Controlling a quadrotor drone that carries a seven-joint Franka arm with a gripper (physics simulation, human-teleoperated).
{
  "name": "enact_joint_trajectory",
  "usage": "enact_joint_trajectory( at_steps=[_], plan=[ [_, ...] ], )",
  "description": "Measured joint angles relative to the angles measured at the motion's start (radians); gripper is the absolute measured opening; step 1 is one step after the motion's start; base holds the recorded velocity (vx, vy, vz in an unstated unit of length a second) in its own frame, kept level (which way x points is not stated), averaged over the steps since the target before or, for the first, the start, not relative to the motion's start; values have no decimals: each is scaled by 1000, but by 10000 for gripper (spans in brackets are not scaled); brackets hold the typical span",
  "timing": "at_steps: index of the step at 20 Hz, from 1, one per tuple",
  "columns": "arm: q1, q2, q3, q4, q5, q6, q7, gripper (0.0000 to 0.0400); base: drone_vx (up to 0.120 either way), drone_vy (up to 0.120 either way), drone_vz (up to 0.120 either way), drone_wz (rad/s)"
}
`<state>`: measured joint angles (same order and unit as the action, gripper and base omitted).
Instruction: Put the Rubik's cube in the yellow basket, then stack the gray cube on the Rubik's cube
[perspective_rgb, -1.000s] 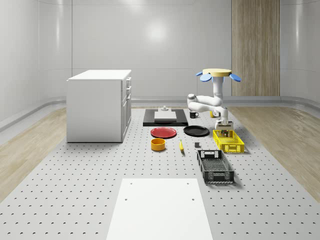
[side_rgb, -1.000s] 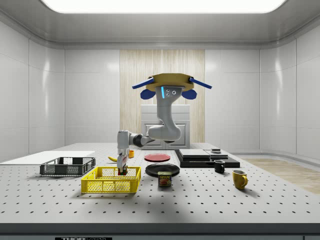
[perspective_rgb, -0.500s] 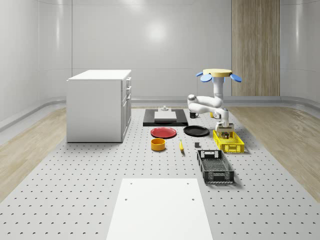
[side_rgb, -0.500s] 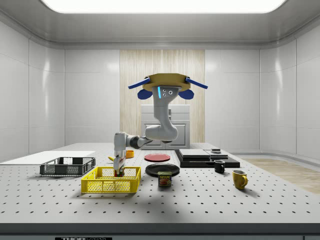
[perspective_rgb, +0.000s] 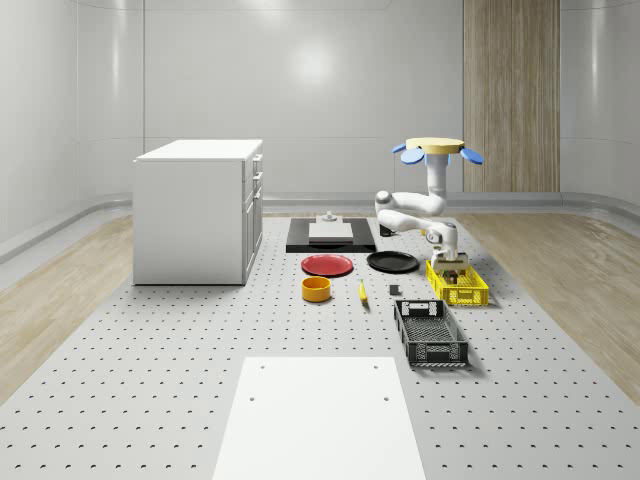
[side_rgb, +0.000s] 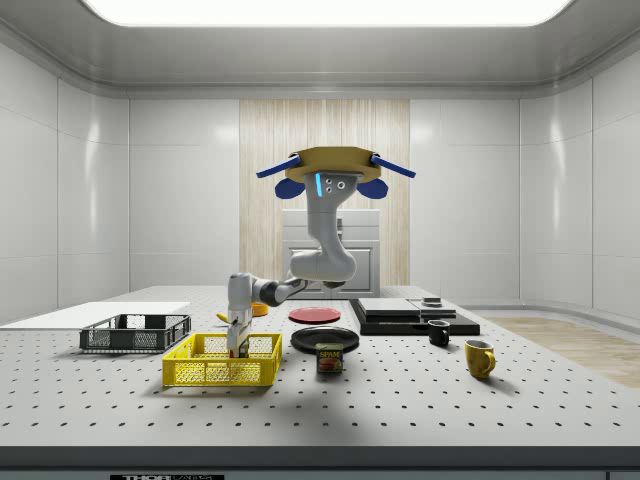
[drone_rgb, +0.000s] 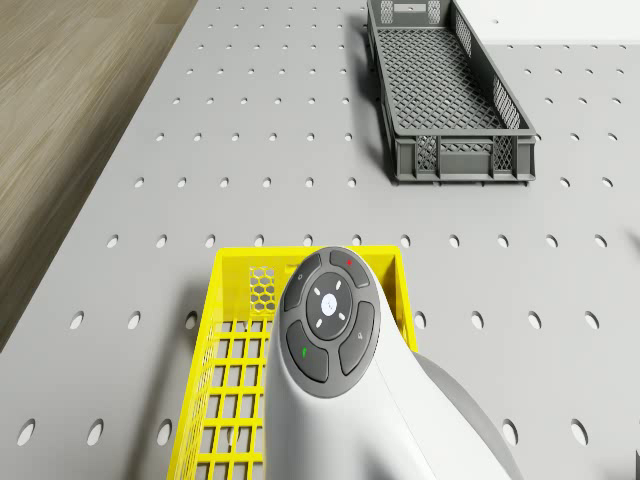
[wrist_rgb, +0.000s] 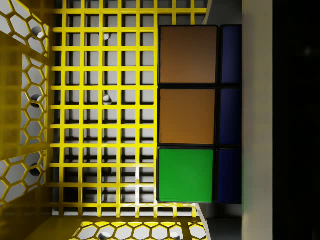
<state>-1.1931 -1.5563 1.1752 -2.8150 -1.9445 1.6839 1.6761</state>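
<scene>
- The drone (side_rgb: 334, 171) hovers beside the yellow basket (side_rgb: 222, 372), arm reaching down into it
- The gripper (side_rgb: 238, 345) is clamped on the Rubik's cube (wrist_rgb: 196, 115), held low inside the basket, just above its mesh floor
- Risk, I'd say: letting go while tilted, so the cube tips or rolls
- The cube sits square to the mesh; it has no long axis

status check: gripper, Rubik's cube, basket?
Drone hovers beside yellow basket. Gripper down inside it, shut on Rubik's cube, just above the mesh floor. Nothing under the cube.
</scene>
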Motion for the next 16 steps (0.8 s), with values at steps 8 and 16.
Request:
enact_joint_trajectory(
  at_steps=[8,16],
  plan=[
    [-20,-28,0,8,16,29,31,390,0,0,60,0],
    [-14,-19,-8,6,-4,20,13,399,40,-30,105,0]
  ],
)
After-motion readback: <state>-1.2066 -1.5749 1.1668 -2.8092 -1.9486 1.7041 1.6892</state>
